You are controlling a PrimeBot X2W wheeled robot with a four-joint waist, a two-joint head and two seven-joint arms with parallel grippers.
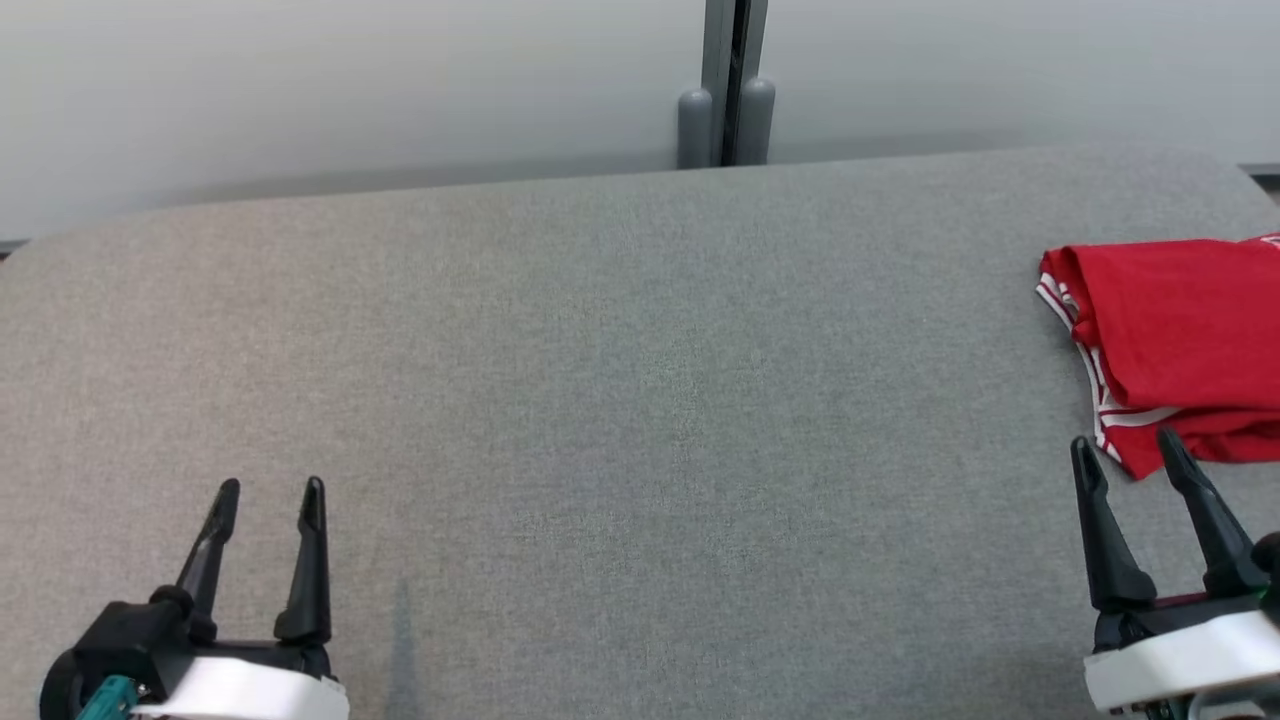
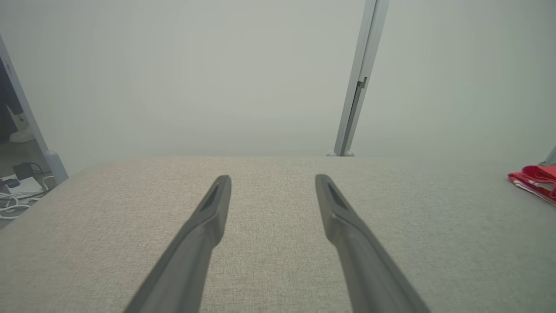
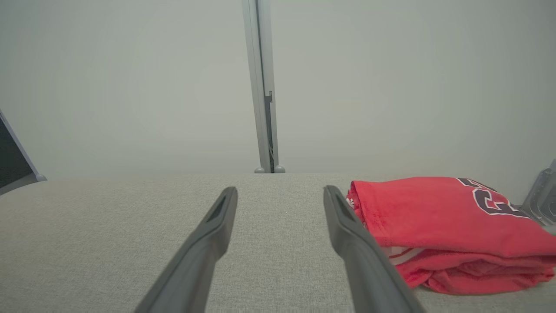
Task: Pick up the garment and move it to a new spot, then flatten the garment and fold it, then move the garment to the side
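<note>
**Garment** (image 1: 1180, 340) – red jersey with white striped trim and dark lettering outlined in white. It is folded into a thick, layered bundle and lies flat on the tabletop at its right edge. The folded side faces the middle of the tabletop, and the striped hems show along the near side. In the head view its right part runs out of frame. Nothing grips it.

**Tabletop** (image 1: 640, 380) – grey woven fabric surface with rounded far corners. A faint darker streak marks the near edge left of centre.

**Left gripper** (image 1: 272, 485) – at the near-left corner, well apart from the garment. The jaws are spread wide with nothing between them, and the fingers point toward the far edge, well above the fabric.

**Right gripper** (image 1: 1124, 440) – at the near-right corner, jaws likewise wide and empty. The fingertips are in the air, short of the garment's near hem. In the right wrist view the outer finger overlaps the bundle's folded edge – there is no contact.

**Partition panels** (image 1: 350, 90) – pale grey, standing behind the far edge.

**Post** (image 1: 727, 90) – grey metal upright joining the panels, at the middle of the far edge.

**Cables** (image 2: 11, 206) – a white and dark tangle on the floor, beyond the left edge.
</note>
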